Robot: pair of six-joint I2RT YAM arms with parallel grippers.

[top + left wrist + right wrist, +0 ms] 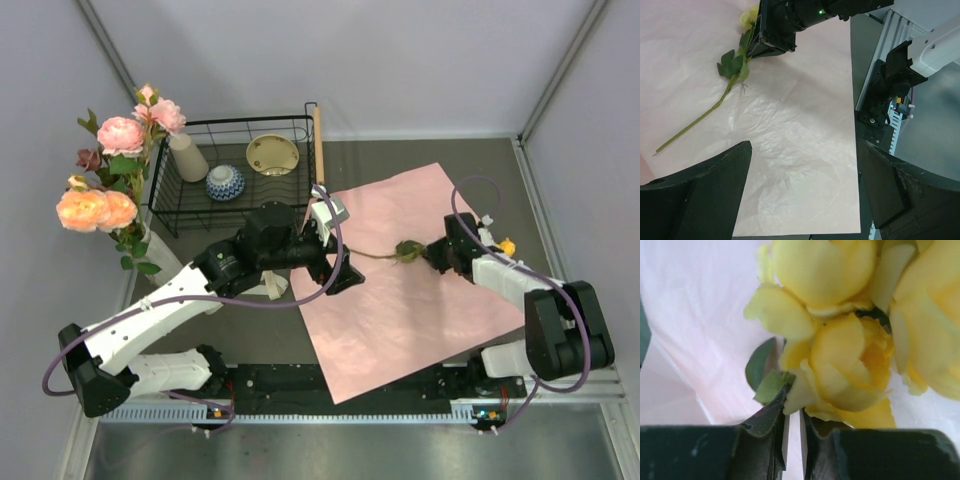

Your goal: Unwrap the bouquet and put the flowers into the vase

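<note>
The bouquet's paper (400, 310) lies spread flat with its pink side up, unwrapped. One spray of yellow roses (840, 355) lies on it, its green stem (375, 254) pointing left. My right gripper (794, 412) is down at the base of the blooms, jaws drawn in to a narrow slit with petals at the tips. The same stem (705, 115) runs across the paper in the left wrist view. My left gripper (805, 185) hovers open over the paper's near left part, holding nothing. The cream vase (163, 258) stands at the far left with several pink, mauve and orange roses (110, 180) in it.
A black wire basket (250, 122) at the back holds a beige cup (188, 158), a blue-and-white bowl (225, 183) and a yellowish dish (272, 154). A wooden stick (319, 140) lies beside the basket. The aluminium rail (885, 75) runs along the near edge.
</note>
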